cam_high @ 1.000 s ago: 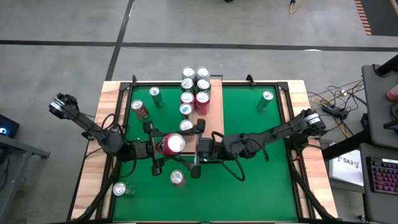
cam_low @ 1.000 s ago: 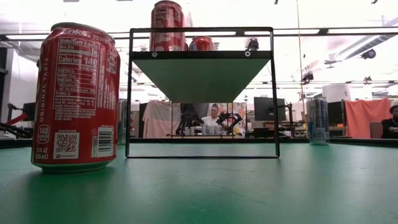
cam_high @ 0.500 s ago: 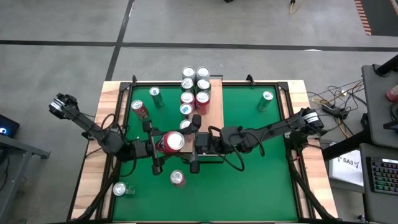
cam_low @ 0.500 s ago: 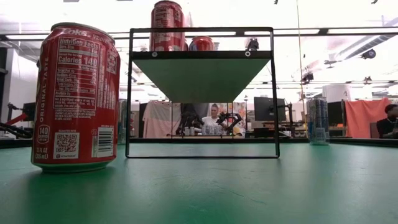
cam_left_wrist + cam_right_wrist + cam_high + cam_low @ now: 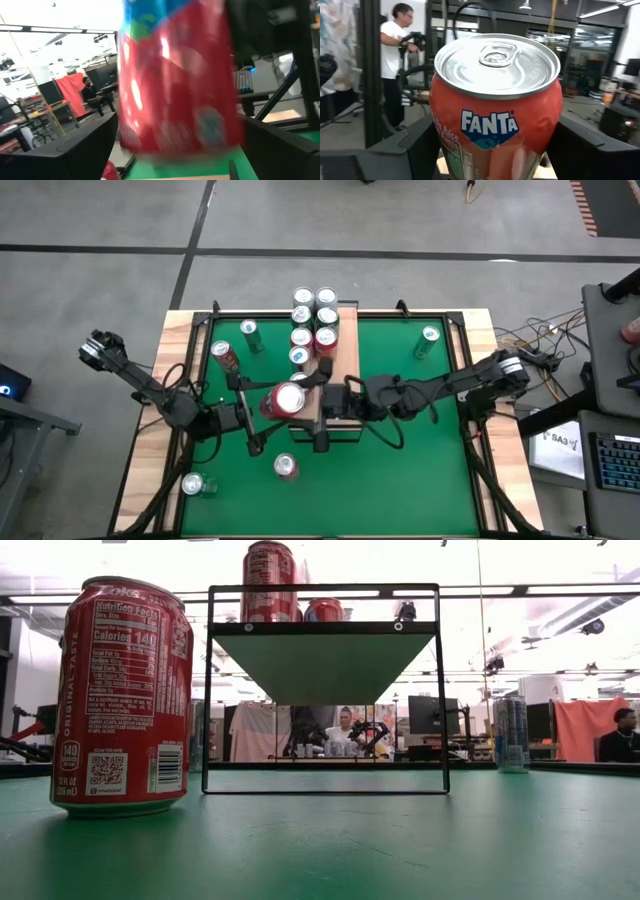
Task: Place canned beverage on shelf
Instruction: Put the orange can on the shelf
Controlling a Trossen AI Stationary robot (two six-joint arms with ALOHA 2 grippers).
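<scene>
A red Fanta can hangs above the green table beside the near end of the wooden shelf. My right gripper is shut on it, reaching in from the table's right. My left gripper stands open on the can's left. In the left wrist view its fingers flank the blurred can. Several cans stand upright on the shelf's far end. In the low view, two of their tops show over the shelf's dark frame. My right gripper pinches the can's side wall between its two fingers, one on each side, below the can's shoulder. The fingers come in level from the table's right. The can stays upright, top up, lifted clear of the table.
Loose cans stand on the green surface: a green one and a red one at the far left, one at the far right, two near the front. A Coke can stands close to the low camera.
My right gripper has closed in on the can from the right. It has then carried the can a little up and toward the far edge, nearer the shelf. The can is still between the fingers of my left gripper, which has kept its place.
</scene>
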